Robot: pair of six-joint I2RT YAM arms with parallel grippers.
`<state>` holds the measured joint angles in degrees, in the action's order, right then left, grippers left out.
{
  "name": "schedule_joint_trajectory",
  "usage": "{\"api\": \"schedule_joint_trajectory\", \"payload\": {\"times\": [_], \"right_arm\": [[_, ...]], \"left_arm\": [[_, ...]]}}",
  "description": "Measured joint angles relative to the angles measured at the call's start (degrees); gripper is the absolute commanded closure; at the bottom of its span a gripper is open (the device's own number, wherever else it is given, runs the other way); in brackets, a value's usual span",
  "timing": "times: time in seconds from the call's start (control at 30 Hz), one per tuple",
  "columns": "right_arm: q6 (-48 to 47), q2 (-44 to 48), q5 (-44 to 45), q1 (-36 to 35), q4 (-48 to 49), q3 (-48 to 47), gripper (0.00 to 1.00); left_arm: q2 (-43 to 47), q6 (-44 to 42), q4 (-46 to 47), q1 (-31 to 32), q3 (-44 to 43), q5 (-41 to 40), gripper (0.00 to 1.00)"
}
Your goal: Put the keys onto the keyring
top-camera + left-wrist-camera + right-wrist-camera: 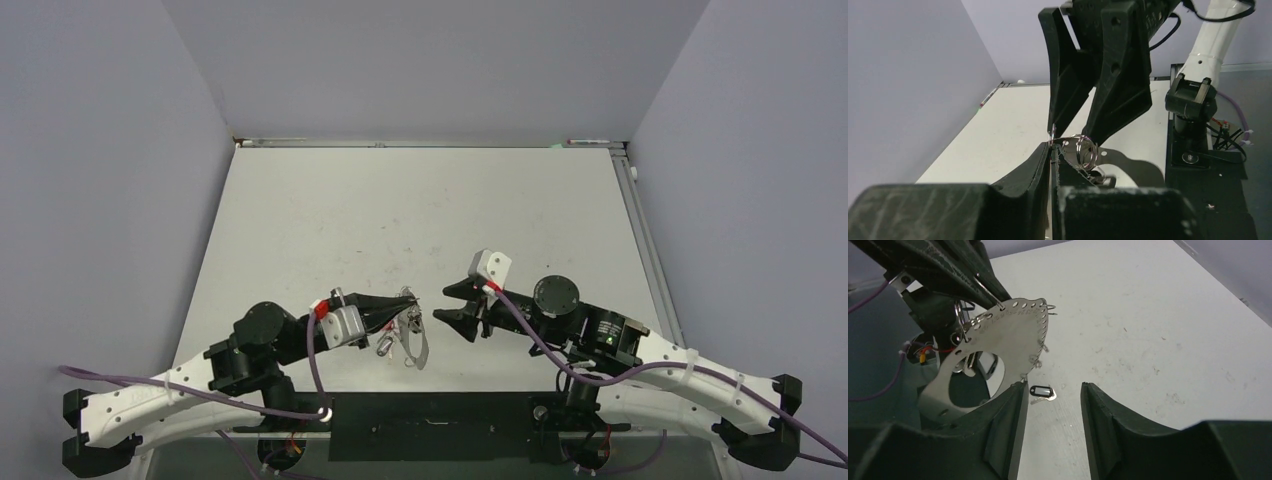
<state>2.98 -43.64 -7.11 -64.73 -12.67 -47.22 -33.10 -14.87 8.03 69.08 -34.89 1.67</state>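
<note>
Tabletop (1148, 315) keys (1042, 393) ahead of right end effector (1053, 384)

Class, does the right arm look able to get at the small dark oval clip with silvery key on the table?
Probably yes: the small dark oval clip lies uncovered just past the open right gripper, though the hanging silvery perforated keyring crowds one side.

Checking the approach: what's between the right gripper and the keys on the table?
The hanging keyring is between the right gripper and the keys, per the right wrist view.
</note>
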Motion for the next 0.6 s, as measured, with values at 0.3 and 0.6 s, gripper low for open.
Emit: {"api": "schedule_joint_trajectory", "payload": {"times": [0.3, 0.6], "right_arm": [[-4.52, -1.14, -8.83, -1.77, 10.69, 0.52, 0.59], [-6.27, -0.02, -8.33, -3.39, 17.33, 3.32, 0.62]], "left_arm": [[3.21, 0.66, -9.05, 0.22, -4.39, 4.44, 1.00], [4.92, 0.72, -10.73, 0.22, -1.86, 6.82, 1.00]]}}
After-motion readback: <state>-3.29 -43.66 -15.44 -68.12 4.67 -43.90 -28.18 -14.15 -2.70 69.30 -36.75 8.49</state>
